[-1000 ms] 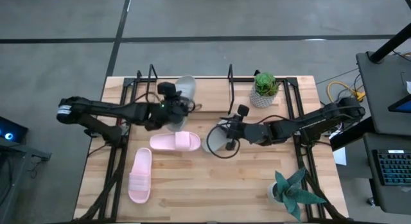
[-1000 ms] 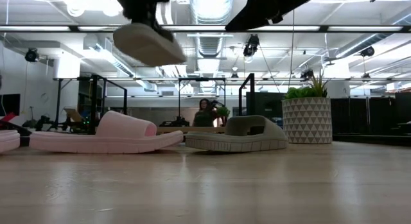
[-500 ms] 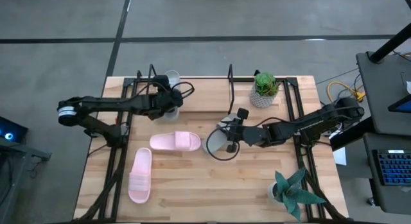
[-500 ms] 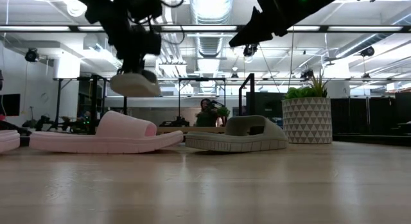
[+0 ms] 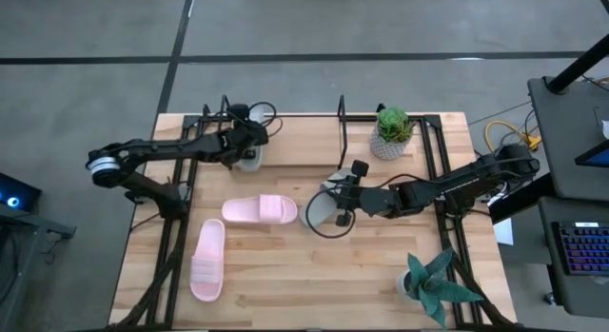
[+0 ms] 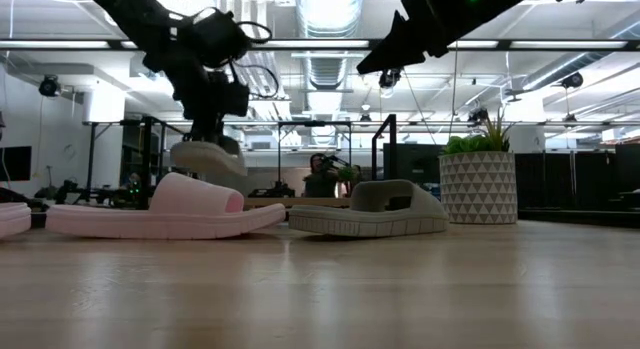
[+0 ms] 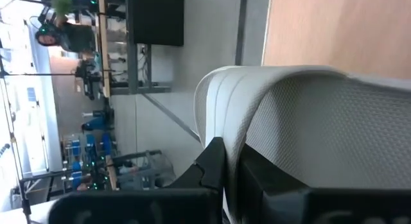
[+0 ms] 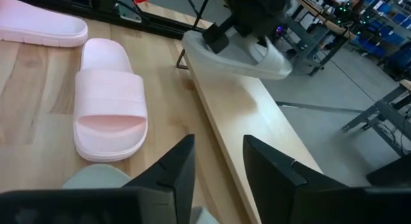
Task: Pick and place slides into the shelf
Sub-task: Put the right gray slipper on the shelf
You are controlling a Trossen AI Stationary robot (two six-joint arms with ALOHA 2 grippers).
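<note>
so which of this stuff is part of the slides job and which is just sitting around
Job: grey slide held by left hand over shelf; grey slide under right hand; two pink slides.

Lying about: round potted plant; spiky plant.

Left hand (image 5: 249, 146) clamped, right hand (image 5: 335, 205) parted.
</note>
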